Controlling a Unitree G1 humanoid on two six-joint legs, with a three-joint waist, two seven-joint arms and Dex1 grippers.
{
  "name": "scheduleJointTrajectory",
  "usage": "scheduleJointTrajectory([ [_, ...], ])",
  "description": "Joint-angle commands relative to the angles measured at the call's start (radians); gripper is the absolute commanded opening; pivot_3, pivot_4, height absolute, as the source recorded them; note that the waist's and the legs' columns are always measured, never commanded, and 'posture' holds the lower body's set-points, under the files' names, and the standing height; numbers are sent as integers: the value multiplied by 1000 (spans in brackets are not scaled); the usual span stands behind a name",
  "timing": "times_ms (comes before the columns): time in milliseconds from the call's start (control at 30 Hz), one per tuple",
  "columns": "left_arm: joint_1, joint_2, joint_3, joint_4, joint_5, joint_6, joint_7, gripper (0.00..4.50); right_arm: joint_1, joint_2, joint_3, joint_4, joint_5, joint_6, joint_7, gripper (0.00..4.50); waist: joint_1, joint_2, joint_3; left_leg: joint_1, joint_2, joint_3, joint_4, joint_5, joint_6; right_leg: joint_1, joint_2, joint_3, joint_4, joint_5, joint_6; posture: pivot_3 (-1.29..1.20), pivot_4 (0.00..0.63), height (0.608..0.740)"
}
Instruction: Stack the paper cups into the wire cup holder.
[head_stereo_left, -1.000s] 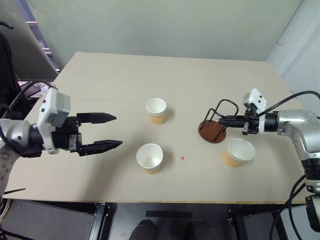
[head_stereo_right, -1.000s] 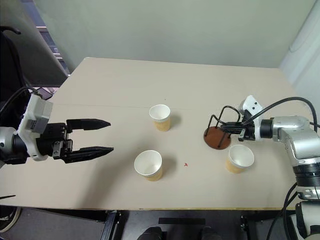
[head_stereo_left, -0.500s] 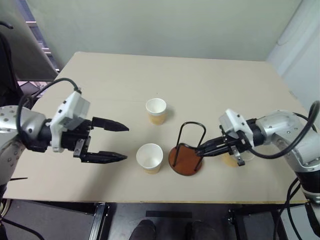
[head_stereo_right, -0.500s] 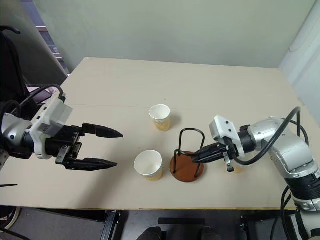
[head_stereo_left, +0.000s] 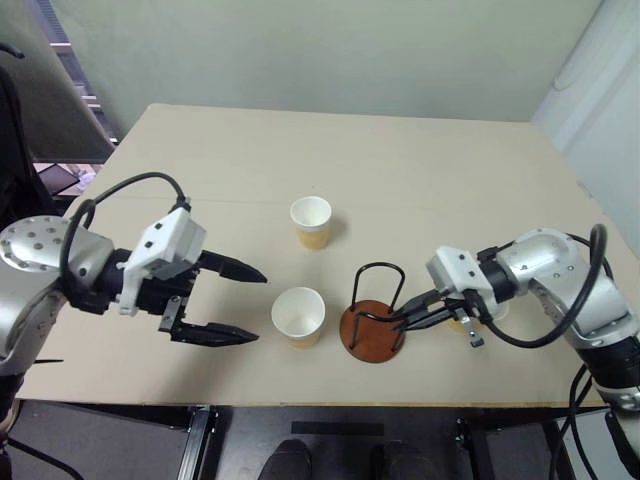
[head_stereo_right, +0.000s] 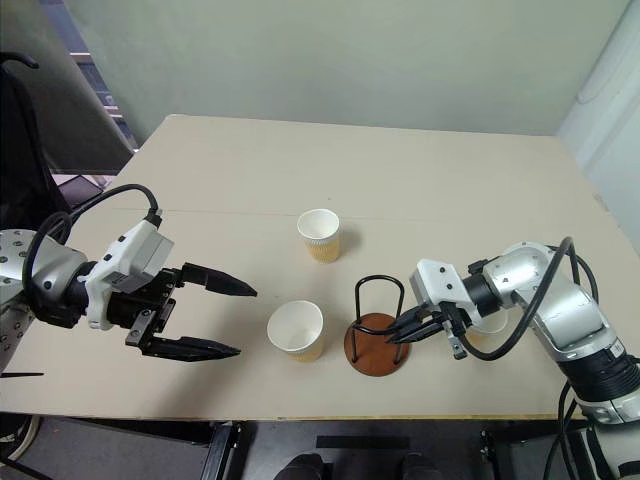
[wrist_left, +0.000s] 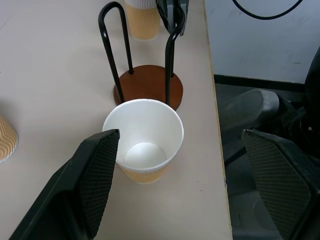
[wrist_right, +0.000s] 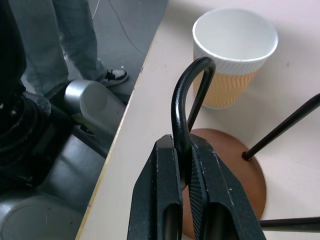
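Black wire is what the right gripper (wrist_right: 186, 190) has hold of: its 2 fingers are pinched together on 1 upright loop of the wire cup holder (head_stereo_left: 372, 318), high on the wire, well above the reddish-brown disc base. The holder stands upright near the front edge of the table (head_stereo_left: 400, 170), right of centre. The grip is thin metal between flat pads, so the judgement here is that the holder could swivel or tip if the arm drags it sideways, and its base sits close enough to the front edge that a push that way might send it off.

Outward from there, the nearest cup (head_stereo_left: 299, 316) stands just beside the holder on its left, also close to the front edge, mouth up. A nudge from the holder's base would likely knock this light paper cup over. A 2nd cup (head_stereo_left: 311, 221) stands farther back toward the table's middle, well clear. The 3rd cup (wrist_left: 142, 20) is behind the right gripper, on the holder's right, mostly hidden by the wrist in the head views, and a careless pull-back could hit it.

The left gripper (head_stereo_left: 240, 305) hovers with its fingers spread wide, empty, pointing at the nearest cup from the left. Closing too hard risks crushing the soft wall. Closing off-centre risks shoving the cup into the holder.
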Motion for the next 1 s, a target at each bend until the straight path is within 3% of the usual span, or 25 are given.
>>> scheduleJointTrajectory([
  [33, -5, 14, 33, -25, -12, 5, 5, 4216, -50, -3, 6, -11, -11, 7, 18, 786, 0, 0, 0, 0, 0, 0, 0, 0, 0, 0, 0, 0, 0, 0, 0, 0, 150, 740],
  [200, -14, 9, 26, -23, -11, 6, 12, 4216, -82, -11, -5, -29, -11, 29, 15, 2502, 0, 0, 0, -1, 0, 0, 0, 0, 0, 0, 0, 0, -1, 0, 0, 0, 150, 740],
  [367, -72, -21, -28, 24, 14, -20, 0, 4216, -106, -92, -88, -65, 0, 49, 12, 4182, 6, 0, 0, -1, 0, 0, 0, 0, 0, 0, 0, 0, -1, 0, 0, 0, 150, 740],
  [533, -116, -41, -59, 64, 33, -43, -22, 4216, -97, -262, -236, -124, 49, 106, 28, 4182, 7, 0, 0, -1, -1, 0, 0, 0, 0, 0, -1, 0, -1, 0, 0, 0, 150, 740],
  [700, -124, -60, -76, 81, 46, -58, -39, 4216, 129, -433, -395, -164, 50, 140, 26, 4182, 10, -1, 0, -1, 0, 1, -2, -1, -2, 1, -1, 0, -2, 0, 0, 0, 150, 740],
  [800, -131, -69, -86, 94, 56, -66, -45, 4216, 229, -453, -412, -170, 24, 126, -15, 4182, 9, -2, 0, -1, 0, 1, -1, -1, -2, 2, -1, 0, -2, 0, 0, 0, 150, 740],
  [1000, -134, -79, -85, 99, 65, -70, -50, 4216, 294, -440, -324, -123, -86, 39, -79, 4182, 0, -2, 1, 2, 2, 2, -1, -1, -1, 1, 0, 2, -1, 0, 1, 0, 150, 740],
])
